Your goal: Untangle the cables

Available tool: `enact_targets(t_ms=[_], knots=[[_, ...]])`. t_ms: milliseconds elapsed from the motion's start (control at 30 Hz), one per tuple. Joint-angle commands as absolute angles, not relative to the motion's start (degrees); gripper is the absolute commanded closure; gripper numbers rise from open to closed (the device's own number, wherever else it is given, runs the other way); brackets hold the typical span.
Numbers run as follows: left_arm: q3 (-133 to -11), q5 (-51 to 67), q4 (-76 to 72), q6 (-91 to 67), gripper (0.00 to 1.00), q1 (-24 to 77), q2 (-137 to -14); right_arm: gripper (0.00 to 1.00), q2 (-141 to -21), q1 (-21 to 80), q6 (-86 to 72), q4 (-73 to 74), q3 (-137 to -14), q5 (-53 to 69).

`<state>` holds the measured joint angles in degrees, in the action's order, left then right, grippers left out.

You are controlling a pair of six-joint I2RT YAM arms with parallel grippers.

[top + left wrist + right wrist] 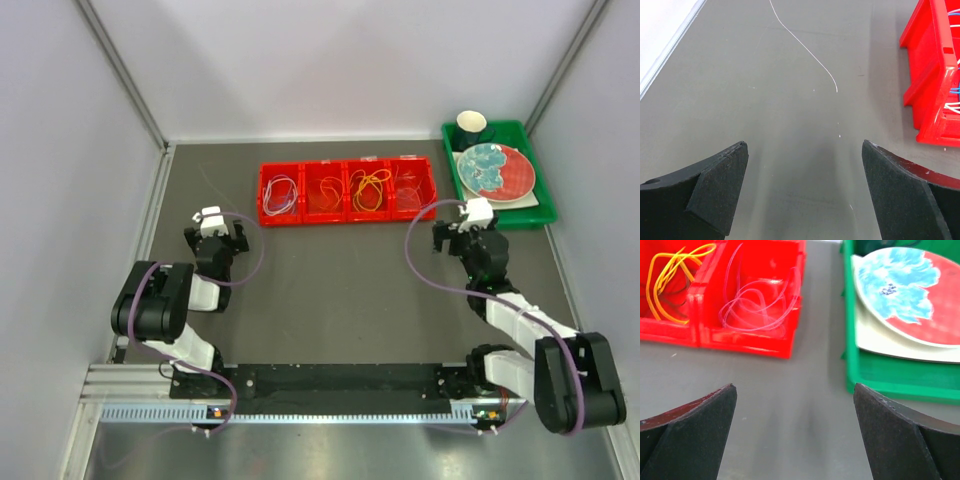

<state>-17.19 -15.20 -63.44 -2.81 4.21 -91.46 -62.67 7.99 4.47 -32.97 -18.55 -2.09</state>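
Observation:
The cables lie sorted in a red four-compartment bin [345, 222]: a white/lilac and blue loop [281, 192], a red loop [325, 192], an orange-yellow loop [368, 190] and a pale pink loop [410, 185]. The right wrist view shows the orange-yellow loop [670, 275] and the pink loops [757, 305]. A single thin white wire [805, 47] lies loose on the table ahead of my left gripper [804, 145], which is open and empty left of the bin [932, 75]. My right gripper [795, 387] is open and empty, near the bin's right end. In the top view my left gripper [216, 222] and right gripper [462, 215] both hover low over the table.
A green tray [535, 215] at the back right holds a red-and-blue plate [495, 170] and a dark cup [471, 125]; its wall [880, 385] is close on the right gripper's right. White walls enclose the grey table on three sides.

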Motion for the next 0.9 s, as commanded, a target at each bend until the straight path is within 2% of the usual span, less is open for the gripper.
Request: enact_targets(t_ms=[0, 167, 200, 300, 867], knots=[[-16.7, -14.6, -67.9, -2.9, 0.01, 4.0, -91.4, 0.01, -65.9, -2.6, 1.7, -50.0, -13.2, 8.6], [-16.8, -14.6, -67.9, -2.9, 0.01, 4.0, -91.5, 0.01, -74.3, -4.0, 2.0, -66.9, -6.9, 14.7], [-16.7, -14.5, -67.9, -2.9, 0.01, 4.0, -91.5, 0.01, -77.1, -4.0, 1.8, -75.0, -6.6, 16.2], [-16.8, -14.4, -67.9, -2.9, 0.01, 4.0, -91.5, 0.01, -77.3, -5.6, 0.4, -64.9, -10.7, 16.0], [-16.8, -14.5, -67.9, -2.9, 0.01, 4.0, -91.4, 0.01, -78.1, -4.2, 1.8, -66.4, -9.8, 16.4]])
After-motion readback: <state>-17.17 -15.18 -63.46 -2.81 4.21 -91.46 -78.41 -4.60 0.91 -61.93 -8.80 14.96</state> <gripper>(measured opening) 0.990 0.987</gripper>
